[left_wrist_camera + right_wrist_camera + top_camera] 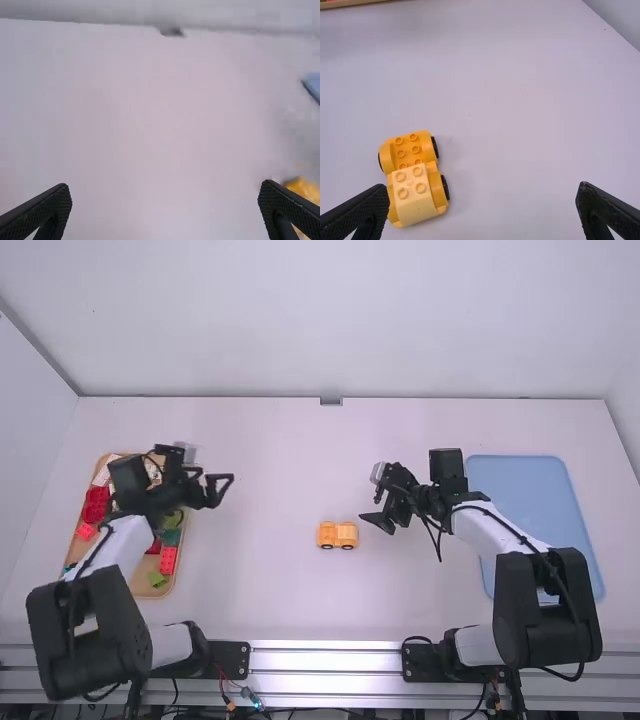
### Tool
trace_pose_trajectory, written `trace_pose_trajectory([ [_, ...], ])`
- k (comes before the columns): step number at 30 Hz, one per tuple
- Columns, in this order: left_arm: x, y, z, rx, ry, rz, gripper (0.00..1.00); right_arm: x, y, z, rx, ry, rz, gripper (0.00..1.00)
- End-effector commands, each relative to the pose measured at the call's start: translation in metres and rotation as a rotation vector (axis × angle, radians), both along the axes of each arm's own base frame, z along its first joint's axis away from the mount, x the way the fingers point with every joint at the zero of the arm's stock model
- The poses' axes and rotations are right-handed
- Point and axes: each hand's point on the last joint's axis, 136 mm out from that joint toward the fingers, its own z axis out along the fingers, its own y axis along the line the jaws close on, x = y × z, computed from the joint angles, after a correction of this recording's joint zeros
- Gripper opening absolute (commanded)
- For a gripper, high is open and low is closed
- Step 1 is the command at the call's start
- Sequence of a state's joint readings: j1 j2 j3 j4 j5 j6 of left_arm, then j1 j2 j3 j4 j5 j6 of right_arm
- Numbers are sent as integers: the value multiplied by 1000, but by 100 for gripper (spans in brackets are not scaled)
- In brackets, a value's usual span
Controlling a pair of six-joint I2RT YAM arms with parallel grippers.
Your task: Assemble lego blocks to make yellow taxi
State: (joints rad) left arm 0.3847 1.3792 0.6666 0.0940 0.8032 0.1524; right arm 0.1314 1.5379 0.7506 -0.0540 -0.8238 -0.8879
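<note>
The yellow toy car [337, 535] sits on the worktop [270, 590], near the middle, just left of the right pincer [368, 494] and a little nearer the high camera, with a gap between them. The left pincer [210, 462] is well apart from it, on the car's other side and farther up the high view.

The car is upright on its black wheels, its long axis running left to right across the high view. A paler block [413, 194] with four studs tops the half toward the right arm, its smooth, studless part facing that way; the other half shows bare studs. Which end is the front, I can't tell.

The right pincer's fingers are spread wide, with nothing between them and no contact with the car. The left pincer's are wide apart too, gripping nothing.
</note>
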Motion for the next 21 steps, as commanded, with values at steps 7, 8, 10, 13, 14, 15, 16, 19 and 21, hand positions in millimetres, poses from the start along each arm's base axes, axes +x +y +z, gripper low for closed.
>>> trace_pose_trajectory([
  [7, -13, 117, -5, -236, 239, 799, 99, 11, -5, 9, 36, 1, -58, 99],
  [8, -14, 119, -6, -233, 248, 810, 100, 12, -5, 9, 37, 4, -61, 99],
  [10, -22, 137, -14, -188, 341, 921, 99, 16, -7, 10, 41, 16, -93, 99],
  [13, -26, 153, -20, -129, 474, 1000, 99, 22, -11, 7, 21, 24, -140, 98],
  [14, -26, 158, -22, -107, 525, 1019, 99, 22, -12, 7, 14, 24, -145, 98],
  [15, -26, 167, -25, -88, 591, 1056, 99, 23, -12, 6, 12, 24, -148, 99],
  [16, -25, 170, -26, -82, 622, 1073, 99, 22, -12, 6, 14, 24, -146, 98],
  [19, -22, 182, -36, -43, 768, 1106, 97, 22, -12, 7, 21, 35, -153, 98],
  [21, -17, 186, -43, -35, 823, 1105, 95, 23, -11, 7, 26, 44, -162, 98],
])
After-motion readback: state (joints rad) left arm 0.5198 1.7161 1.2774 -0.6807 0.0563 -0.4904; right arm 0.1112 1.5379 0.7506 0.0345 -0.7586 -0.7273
